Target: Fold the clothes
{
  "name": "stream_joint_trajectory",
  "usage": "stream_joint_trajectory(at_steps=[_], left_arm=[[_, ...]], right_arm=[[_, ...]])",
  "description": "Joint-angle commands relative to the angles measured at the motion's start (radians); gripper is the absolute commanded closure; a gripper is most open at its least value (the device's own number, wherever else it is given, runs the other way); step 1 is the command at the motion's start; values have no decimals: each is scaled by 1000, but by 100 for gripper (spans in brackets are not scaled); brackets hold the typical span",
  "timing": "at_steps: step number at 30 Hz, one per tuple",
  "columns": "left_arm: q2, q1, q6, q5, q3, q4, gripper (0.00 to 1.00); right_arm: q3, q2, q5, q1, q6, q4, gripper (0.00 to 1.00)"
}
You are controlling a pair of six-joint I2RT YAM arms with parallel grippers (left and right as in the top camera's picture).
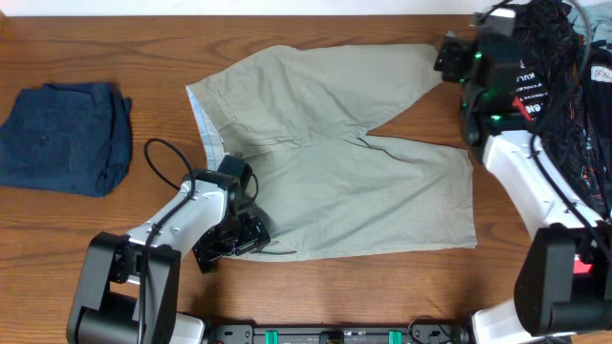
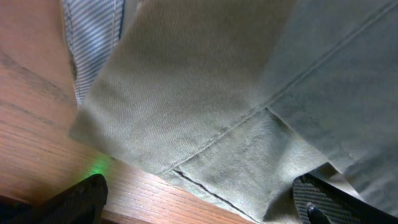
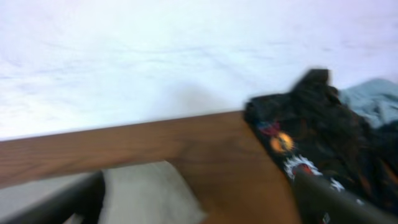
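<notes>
Lying flat across the middle of the brown wooden tabletop point(image 1: 86, 258), the one pair of large khaki-tan cotton trousers point(image 1: 335, 182) looks soft, light and limp, best pinched at a waistband corner and a leg hem; one folded pair of dark blue denim jeans point(image 1: 62, 134) sits well left; two hands, the left hand point(image 1: 244, 234) wide at the waistband corner, the right hand point(image 1: 449, 55) wide at the far hem, neither holding anything

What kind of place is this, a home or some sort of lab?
Probably a robotics lab bench, not a home: a left arm and right arm work at a wooden table, khaki trousers spread on it, black printed clothes heaped alongside.
</notes>
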Motion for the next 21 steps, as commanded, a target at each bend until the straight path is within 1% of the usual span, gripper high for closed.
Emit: stream_joint_trajectory(at_steps=[1,5,8,12,17,21], left_arm=[[32,-3,-24,-85,-34,34,3],[32,-3,-24,-85,-34,34,3],[32,-3,-24,-85,-34,34,3],[32,-3,-24,-85,-34,34,2],[9,-2,16,-78,10,-1,2],[-81,-2,17,-77,46,-29,2]], right_arm=[[-8,11,-24,-14,19,-107,1],[-8,11,-43,-12,20,-394,1],[-8,11,-121,-13,20,-585,1],[-8,7,-235,-13,28,-759,1],[-8,-3,-233,-33,169,-984,1],[-9,-18,-243,-94,310,-1119,1]])
